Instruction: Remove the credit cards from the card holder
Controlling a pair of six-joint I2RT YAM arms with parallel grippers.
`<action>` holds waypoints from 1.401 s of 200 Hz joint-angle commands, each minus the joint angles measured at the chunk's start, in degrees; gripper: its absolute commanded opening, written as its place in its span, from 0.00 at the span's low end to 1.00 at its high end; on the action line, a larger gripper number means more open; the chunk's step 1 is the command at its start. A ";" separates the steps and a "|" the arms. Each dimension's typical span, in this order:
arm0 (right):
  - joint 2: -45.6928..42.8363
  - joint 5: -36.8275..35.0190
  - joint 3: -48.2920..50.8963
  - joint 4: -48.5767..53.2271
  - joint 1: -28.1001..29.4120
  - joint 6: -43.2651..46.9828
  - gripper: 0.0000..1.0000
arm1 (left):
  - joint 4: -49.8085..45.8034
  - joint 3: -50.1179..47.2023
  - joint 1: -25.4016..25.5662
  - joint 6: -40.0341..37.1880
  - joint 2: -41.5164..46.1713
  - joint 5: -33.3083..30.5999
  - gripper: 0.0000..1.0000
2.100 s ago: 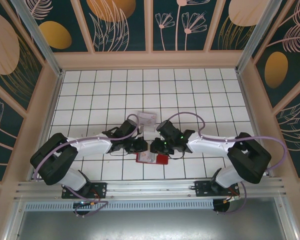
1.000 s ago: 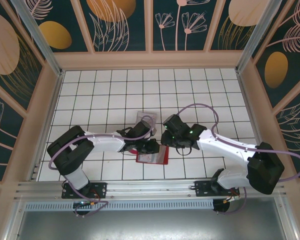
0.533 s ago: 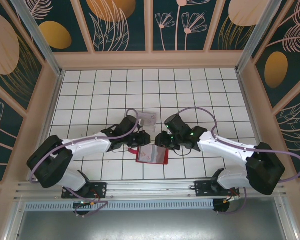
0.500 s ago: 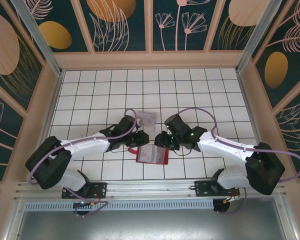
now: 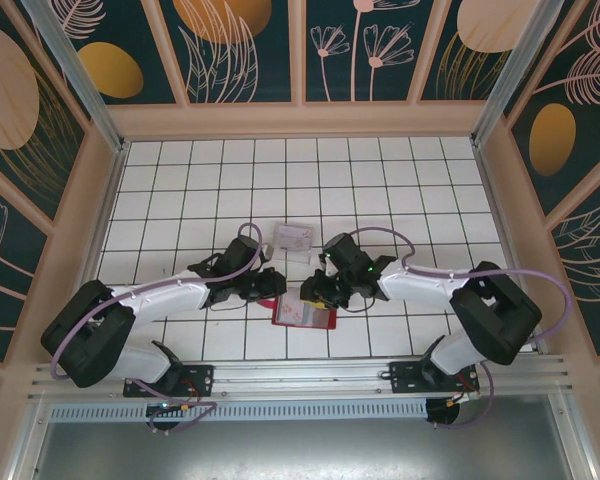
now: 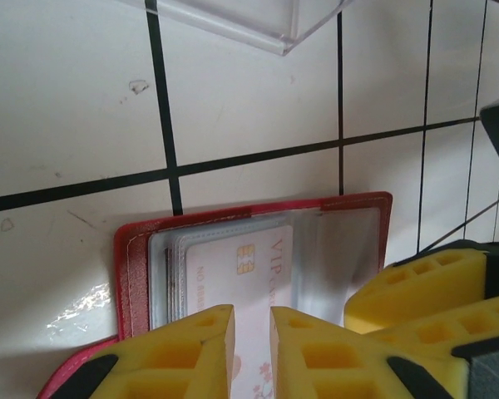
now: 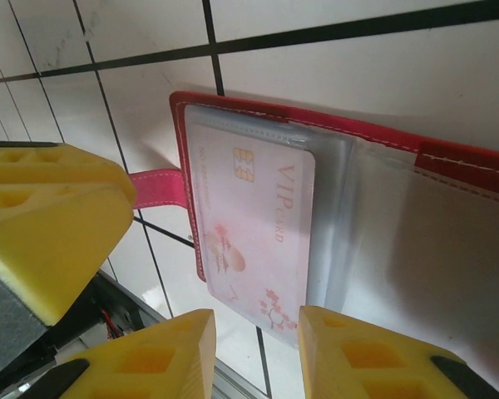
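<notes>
Two robot arms lean in over the white tiled worktop (image 5: 180, 180) and meet at the card holder (image 5: 305, 312). The red card holder lies open and flat near the front of the worktop, just in front of a clear box (image 5: 293, 238). A pale credit card (image 7: 258, 216) with a gold chip and the word VIP sits in a clear pocket on one half of it. One short end of the card sticks out past the edge of the holder. A little red tab (image 7: 158, 187) pokes out from the side of the holder.

The left gripper (image 6: 251, 353) is at the left side of the holder. Its yellow jaws are close together with just a thin gap, and the card shows in that gap. It is hard to tell if they touch the card. The right gripper (image 7: 254, 353) is at the other side. Its jaws stand wider apart and hold nothing, and the free end of the card is right by the gap.
</notes>
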State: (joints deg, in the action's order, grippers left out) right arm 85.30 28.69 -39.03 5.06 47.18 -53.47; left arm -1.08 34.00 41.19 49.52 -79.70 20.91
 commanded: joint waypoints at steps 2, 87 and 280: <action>2.23 1.81 1.21 -1.49 -0.55 1.10 0.31 | -1.66 -1.10 -0.24 -2.39 -0.10 2.30 0.20; 5.90 2.78 0.70 -3.66 -0.68 2.95 0.26 | -1.67 -3.39 -0.01 -3.45 -0.76 5.16 0.20; 4.26 1.46 1.72 -8.23 -1.39 2.76 0.16 | -8.13 -0.25 4.49 -4.12 -8.96 -3.38 0.20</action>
State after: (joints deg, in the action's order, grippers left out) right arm 91.18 30.94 -38.13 1.72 46.11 -50.94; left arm -3.70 34.13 44.93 46.50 -85.80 21.85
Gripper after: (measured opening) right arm 0.163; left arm 0.196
